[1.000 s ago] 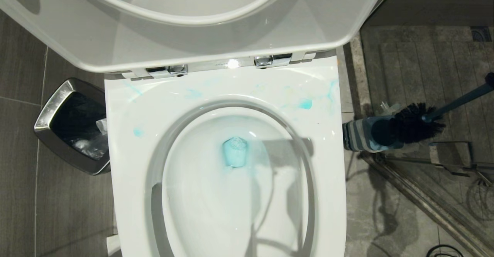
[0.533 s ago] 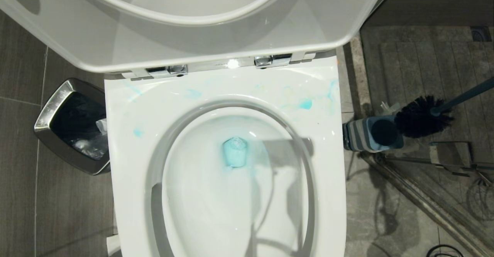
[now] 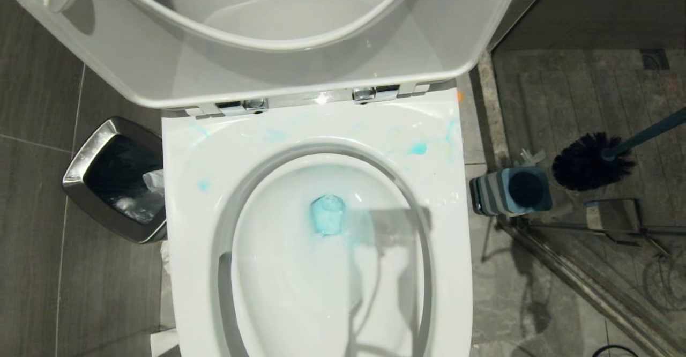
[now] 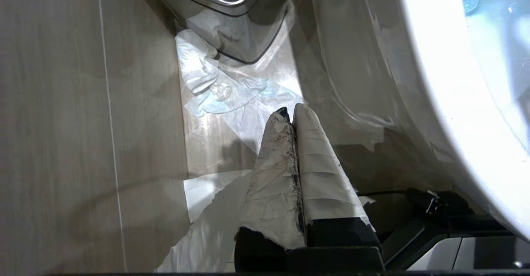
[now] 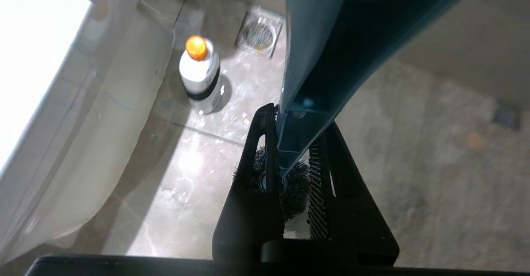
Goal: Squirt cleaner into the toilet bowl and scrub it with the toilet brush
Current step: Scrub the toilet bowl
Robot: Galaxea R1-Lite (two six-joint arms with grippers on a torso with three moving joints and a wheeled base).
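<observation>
Right gripper [image 5: 292, 143] fingers clamp the slate-blue, black-bristled toilet brush [image 3: 592, 161], pointing floorward; left gripper [image 4: 290, 116] fingers pressed together, empty.

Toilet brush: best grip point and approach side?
Grip the toilet brush on its slim handle, well above the round black bristle head, jaws across its narrow width, coming from the handle's free end. The right gripper holds it that way, bristles pointing away and hanging clear of the holder.

White glossy toilet bowl [image 3: 187, 196] smeared with turquoise cleaner [image 3: 327, 215], slate-blue toilet brush [image 3: 592, 161] with black bristles, blue-grey striped holder [image 3: 490, 193], steel bin [image 3: 88, 156], orange-capped white bottle [image 5: 201, 75], grey floor tiles [image 3: 32, 185]
</observation>
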